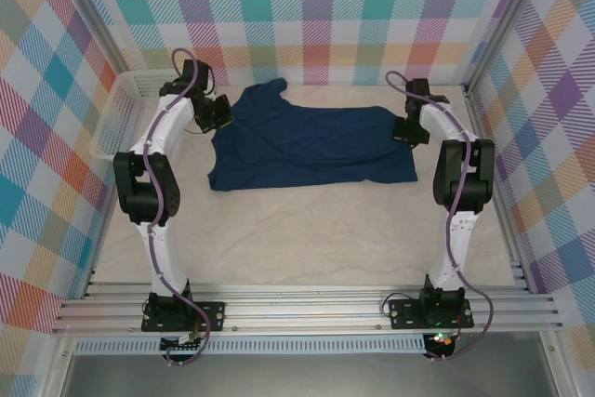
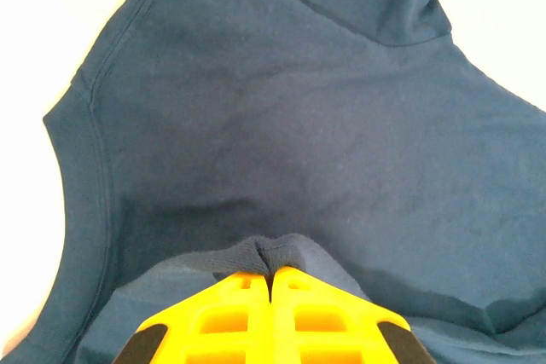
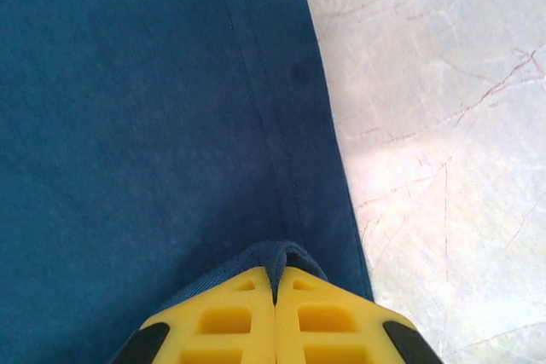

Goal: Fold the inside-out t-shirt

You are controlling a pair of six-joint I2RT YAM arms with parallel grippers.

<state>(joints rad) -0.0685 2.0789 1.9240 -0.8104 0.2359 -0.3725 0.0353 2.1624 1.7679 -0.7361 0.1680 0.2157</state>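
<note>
Toward the far half of the table (image 1: 307, 239), looking at the shirt (image 1: 311, 146) lying spread wide from left to right, mostly flat and a little rumpled. Noting a flap of it sticking out toward the far wall at its far left corner, and a near edge running roughly straight, dipping nearer at both corners.

Pinching its left edge with the left gripper (image 1: 216, 116), yellow fingers (image 2: 205, 304) pressed together on a small raised ridge of navy cloth, as seen from the left wrist. Seeing there a stitched seam curving along the cloth's left side, with pale table beyond it.

Pinching its right edge with the right gripper (image 1: 406, 127), jaws likewise pressed together on a little fold of cloth right beside a stitched hem. Seeing from the right wrist that hem running away from the fingertips, with marbled table just to the right of it.

Reaching in with both arms bent over the left and right sides of the table, bases bolted to metal rails (image 1: 307, 309) at the near edge.

Finding a white basket (image 1: 116, 104) at the far left corner, just left of the left arm and apart from the shirt. Facing checked pastel walls (image 1: 316, 16) on the left, far and right sides.
</note>
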